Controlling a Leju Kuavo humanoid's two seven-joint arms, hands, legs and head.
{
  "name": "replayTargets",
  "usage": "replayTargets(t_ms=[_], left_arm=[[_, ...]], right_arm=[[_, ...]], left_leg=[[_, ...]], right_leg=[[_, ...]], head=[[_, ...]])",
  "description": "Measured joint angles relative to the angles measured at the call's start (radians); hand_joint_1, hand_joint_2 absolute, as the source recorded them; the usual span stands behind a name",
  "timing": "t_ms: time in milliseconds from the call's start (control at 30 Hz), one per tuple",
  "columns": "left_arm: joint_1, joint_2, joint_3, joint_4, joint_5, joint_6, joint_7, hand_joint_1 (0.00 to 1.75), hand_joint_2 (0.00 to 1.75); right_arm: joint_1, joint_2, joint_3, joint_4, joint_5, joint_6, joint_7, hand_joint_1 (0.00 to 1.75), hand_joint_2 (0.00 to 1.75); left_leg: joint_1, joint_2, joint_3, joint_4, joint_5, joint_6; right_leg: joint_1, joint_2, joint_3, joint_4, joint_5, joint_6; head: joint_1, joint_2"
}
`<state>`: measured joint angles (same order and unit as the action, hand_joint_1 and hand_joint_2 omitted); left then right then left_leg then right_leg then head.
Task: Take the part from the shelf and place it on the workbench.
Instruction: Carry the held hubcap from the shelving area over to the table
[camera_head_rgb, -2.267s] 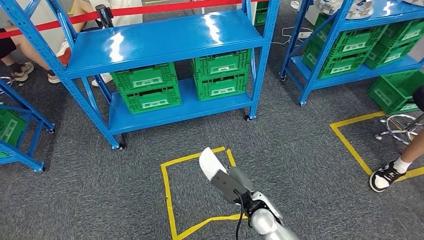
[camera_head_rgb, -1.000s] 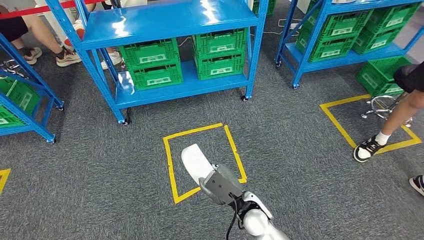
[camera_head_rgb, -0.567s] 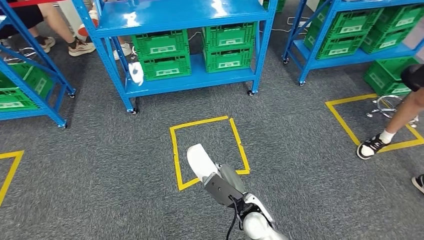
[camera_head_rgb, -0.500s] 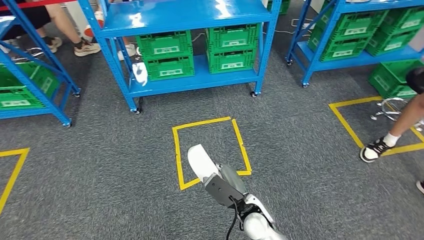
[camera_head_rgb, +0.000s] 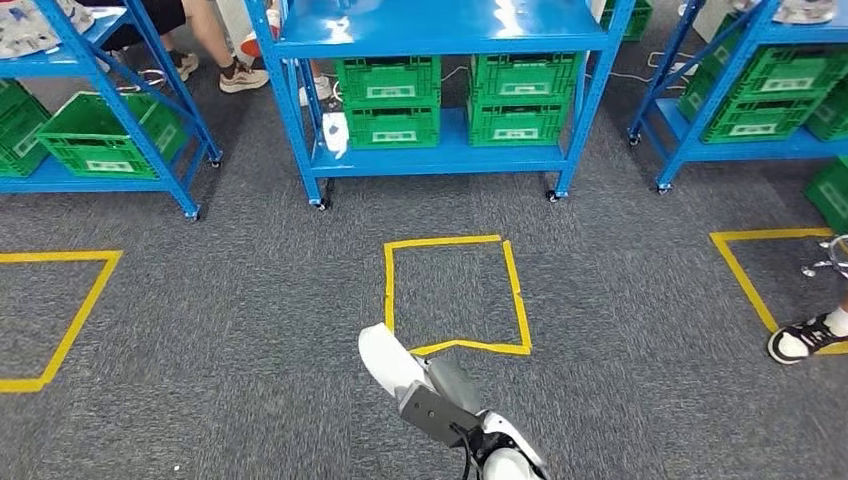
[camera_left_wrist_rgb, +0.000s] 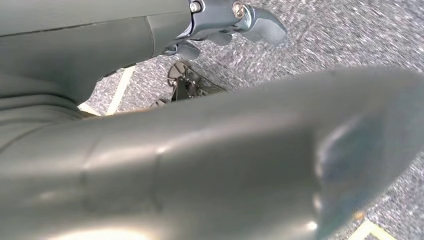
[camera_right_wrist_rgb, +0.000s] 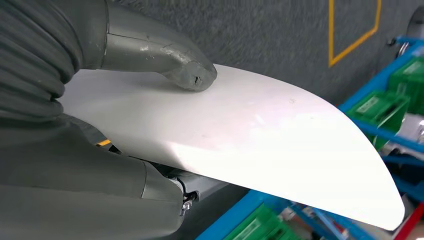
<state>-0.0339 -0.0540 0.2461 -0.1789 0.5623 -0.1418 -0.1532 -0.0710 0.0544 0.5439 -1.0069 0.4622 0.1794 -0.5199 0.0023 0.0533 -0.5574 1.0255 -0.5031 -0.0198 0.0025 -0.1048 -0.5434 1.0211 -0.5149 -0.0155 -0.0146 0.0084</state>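
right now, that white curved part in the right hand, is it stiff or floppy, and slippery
Probably stiff: the white part juts well past the right hand without sagging, keeping its smooth curve. Likely slippery: its glossy surface shows glare, and a thumb presses down on its top face. It looks thin, so perhaps light for its size, though its thickness is hard to judge.

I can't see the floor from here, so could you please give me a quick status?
Right hand holds the white part. Left hand: state unclear. Blue shelf ahead; no workbench seen.
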Motion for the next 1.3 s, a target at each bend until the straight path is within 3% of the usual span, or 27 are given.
replayTargets(t_ms=[33, 100, 167, 200, 233, 267, 333, 400, 467, 533, 600, 667, 733, 767, 800, 867, 933, 967, 1033, 1067, 1133, 1200, 1233, 1267, 1300], left_arm=[[0.001, -0.002, 0.000, 0.000, 0.000, 0.001, 0.003, 0.00, 0.00], [0.000, -0.006, -0.001, 0.000, 0.000, 0.002, 0.005, 0.00, 0.00], [-0.001, -0.008, -0.002, 0.000, 0.000, 0.002, 0.005, 0.00, 0.00], [-0.002, -0.008, -0.002, 0.000, 0.000, 0.002, 0.005, 0.00, 0.00], [-0.001, -0.009, -0.002, 0.000, 0.000, 0.002, 0.005, 0.00, 0.00], [-0.001, -0.009, -0.002, 0.000, 0.001, 0.002, 0.002, 0.00, 0.00], [0.000, -0.010, -0.002, 0.000, 0.004, 0.000, -0.013, 0.00, 0.00], [-0.001, -0.013, -0.002, -0.001, 0.005, -0.014, -0.034, 0.00, 0.00], [-0.003, -0.015, -0.003, -0.002, 0.003, -0.030, -0.053, 0.00, 0.00], [0.000, -0.016, -0.004, -0.002, 0.001, -0.042, -0.071, 0.00, 0.00], [0.005, -0.017, -0.008, -0.002, -0.007, -0.064, -0.082, 0.00, 0.00], [0.006, -0.016, -0.018, -0.001, -0.029, -0.094, -0.075, 0.00, 0.00], [0.005, -0.010, -0.034, -0.001, -0.049, -0.124, -0.049, 0.00, 0.00], [0.005, -0.005, -0.041, -0.001, -0.055, -0.135, -0.033, 0.00, 0.00], [0.005, 0.002, -0.046, 0.000, -0.057, -0.143, -0.018, 0.00, 0.00], [0.002, 0.016, -0.054, -0.001, -0.057, -0.148, 0.002, 0.00, 0.00], [-0.008, 0.025, -0.058, -0.002, -0.053, -0.140, 0.011, 0.00, 0.00], [-0.011, 0.027, -0.058, -0.002, -0.050, -0.134, 0.011, 0.00, 0.00], [-0.011, 0.029, -0.058, -0.002, -0.041, -0.122, 0.004, 0.00, 0.00], [-0.009, 0.029, -0.058, -0.002, -0.036, -0.120, -0.002, 0.00, 0.00], [-0.006, 0.029, -0.058, -0.002, -0.024, -0.122, -0.016, 0.00, 0.00], [-0.006, 0.027, -0.057, -0.002, -0.010, -0.121, -0.028, 0.00, 0.00], [-0.006, 0.027, -0.056, -0.002, -0.004, -0.118, -0.031, 0.00, 0.00], [-0.005, 0.026, -0.056, -0.002, 0.000, -0.113, -0.031, 0.00, 0.00], [-0.003, 0.025, -0.055, -0.002, 0.003, -0.109, -0.031, 0.00, 0.00]], right_arm=[[-0.002, 0.002, 0.005, 0.004, -0.001, 0.001, -0.003, 1.75, 1.75], [-0.006, 0.004, 0.010, 0.010, -0.001, 0.002, -0.007, 1.75, 1.75], [-0.006, 0.003, 0.013, 0.017, -0.001, 0.003, -0.008, 1.75, 1.75], [-0.006, 0.002, 0.014, 0.021, -0.001, 0.003, -0.007, 1.75, 1.75], [-0.005, 0.002, 0.014, 0.025, -0.001, 0.003, -0.008, 1.75, 1.75], [-0.005, 0.002, 0.016, 0.030, 0.000, 0.005, -0.010, 1.75, 1.75], [-0.011, 0.004, 0.026, 0.039, 0.006, 0.016, -0.025, 1.75, 1.75], [-0.024, 0.013, 0.050, 0.050, 0.019, 0.031, -0.044, 1.75, 1.75], [-0.031, 0.022, 0.086, 0.054, 0.023, 0.042, -0.040, 1.75, 1.75], [-0.028, 0.026, 0.122, 0.047, 0.008, 0.046, -0.016, 1.75, 1.75], [-0.019, 0.019, 0.146, 0.028, -0.020, 0.035, 0.004, 1.75, 1.75], [-0.008, 0.005, 0.157, 0.012, -0.052, 0.014, 0.017, 1.75, 1.75], [0.004, -0.009, 0.160, 0.005, -0.080, -0.010, 0.036, 1.75, 1.75], [0.008, -0.014, 0.160, 0.005, -0.090, -0.021, 0.047, 1.75, 1.75], [0.009, -0.017, 0.160, 0.004, -0.095, -0.031, 0.058, 1.75, 1.75], [0.007, -0.018, 0.160, -0.001, -0.098, -0.046, 0.075, 1.75, 1.75], [0.003, -0.018, 0.159, -0.007, -0.095, -0.052, 0.093, 1.75, 1.75], [0.000, -0.017, 0.159, -0.008, -0.092, -0.053, 0.103, 1.75, 1.75], [-0.004, -0.011, 0.159, -0.008, -0.082, -0.052, 0.116, 1.75, 1.75], [-0.008, -0.006, 0.159, -0.008, -0.077, -0.050, 0.117, 1.75, 1.75], [-0.016, 0.001, 0.160, -0.007, -0.070, -0.044, 0.109, 1.75, 1.75], [-0.019, 0.004, 0.161, -0.003, -0.065, -0.038, 0.101, 1.75, 1.75], [-0.019, 0.004, 0.161, 0.002, -0.062, -0.038, 0.100, 1.75, 1.75], [-0.019, 0.004, 0.161, 0.008, -0.057, -0.039, 0.100, 1.75, 1.75], [-0.020, 0.005, 0.161, 0.014, -0.054, -0.041, 0.101, 1.75, 1.75]], left_leg=[[0.003, -0.009, -0.001, -0.006, 0.000, 0.007], [0.009, -0.028, -0.004, -0.010, 0.009, 0.021], [0.011, -0.049, -0.010, -0.011, 0.017, 0.030], [0.011, -0.060, -0.015, -0.010, 0.019, 0.031], [0.010, -0.073, -0.019, -0.007, 0.021, 0.031], [0.010, -0.087, -0.024, -0.003, 0.023, 0.030], [0.011, -0.114, -0.029, 0.005, 0.025, 0.026], [0.010, -0.138, -0.036, 0.011, 0.027, 0.018], [0.011, -0.157, -0.045, 0.012, 0.034, 0.005], [0.014, -0.172, -0.053, 0.007, 0.042, -0.011], [0.013, -0.138, -0.067, 0.028, 0.028, -0.021], [0.012, -0.082, -0.108, 0.120, -0.028, -0.028], [0.015, -0.064, -0.155, 0.237, -0.082, -0.035], [0.016, -0.061, -0.162, 0.262, -0.087, -0.038], [0.018, -0.057, -0.150, 0.251, -0.075, -0.040], [0.020, -0.027, -0.081, 0.135, -0.023, -0.041], [0.015, 0.006, -0.025, 0.032, 0.006, -0.030], [0.012, 0.012, -0.017, 0.013, 0.007, -0.022], [0.009, -0.008, -0.025, 0.012, 0.010, -0.005], [0.010, -0.018, -0.027, 0.011, 0.013, 0.001], [0.013, -0.038, -0.028, 0.007, 0.020, 0.014], [0.013, -0.062, -0.035, 0.007, 0.026, 0.023], [0.012, -0.076, -0.039, 0.007, 0.029, 0.025], [0.011, -0.092, -0.042, 0.008, 0.031, 0.026], [0.009, -0.108, -0.044, 0.009, 0.033, 0.026]], right_leg=[[-0.001, -0.002, 0.001, 0.002, -0.002, 0.007], [-0.004, 0.034, -0.014, 0.038, -0.031, 0.022], [-0.008, 0.084, -0.061, 0.149, -0.098, 0.031], [-0.009, 0.095, -0.092, 0.215, -0.128, 0.033], [-0.009, 0.098, -0.113, 0.263, -0.143, 0.033], [-0.009, 0.100, -0.120, 0.279, -0.139, 0.033], [-0.010, 0.112, -0.075, 0.191, -0.078, 0.027], [-0.012, 0.153, -0.015, 0.063, -0.027, 0.019], [-0.010, 0.173, 0.002, 0.016, -0.019, 0.013], [-0.008, 0.151, 0.000, 0.010, -0.010, 0.002], [-0.010, 0.128, 0.002, -0.001, -0.001, -0.014], [-0.011, 0.101, 0.003, -0.007, 0.003, -0.022], [-0.010, 0.071, 0.000, -0.006, 0.003, -0.024], [-0.010, 0.057, -0.002, -0.005, 0.003, -0.024], [-0.010, 0.044, -0.003, -0.004, 0.002, -0.024], [-0.010, 0.021, -0.004, 0.002, 0.000, -0.019], [-0.005, 0.001, -0.004, 0.009, -0.005, -0.007], [-0.003, -0.008, -0.005, 0.011, -0.006, -0.001], [-0.001, -0.024, -0.003, 0.009, -0.005, 0.012], [-0.004, -0.018, -0.003, 0.013, -0.009, 0.018], [-0.009, 0.030, -0.021, 0.062, -0.045, 0.030], [-0.010, 0.084, -0.078, 0.186, -0.111, 0.033], [-0.010, 0.094, -0.108, 0.248, -0.135, 0.032], [-0.009, 0.099, -0.129, 0.287, -0.143, 0.030], [-0.009, 0.101, -0.129, 0.285, -0.129, 0.026]], head=[[-0.001, 0.000], [0.002, 0.000], [0.006, 0.000], [0.008, 0.000], [0.009, 0.000], [0.010, 0.000], [0.012, 0.000], [0.015, 0.000], [0.015, 0.000], [0.015, 0.000], [0.010, 0.000], [0.001, 0.000], [-0.003, 0.000], [-0.003, 0.000], [-0.003, 0.000], [-0.004, 0.000], [-0.006, 0.000], [-0.005, 0.000], [-0.002, 0.000], [-0.001, 0.000], [0.001, 0.000], [0.006, 0.000], [0.008, 0.000], [0.009, 0.000], [0.010, 0.000]])
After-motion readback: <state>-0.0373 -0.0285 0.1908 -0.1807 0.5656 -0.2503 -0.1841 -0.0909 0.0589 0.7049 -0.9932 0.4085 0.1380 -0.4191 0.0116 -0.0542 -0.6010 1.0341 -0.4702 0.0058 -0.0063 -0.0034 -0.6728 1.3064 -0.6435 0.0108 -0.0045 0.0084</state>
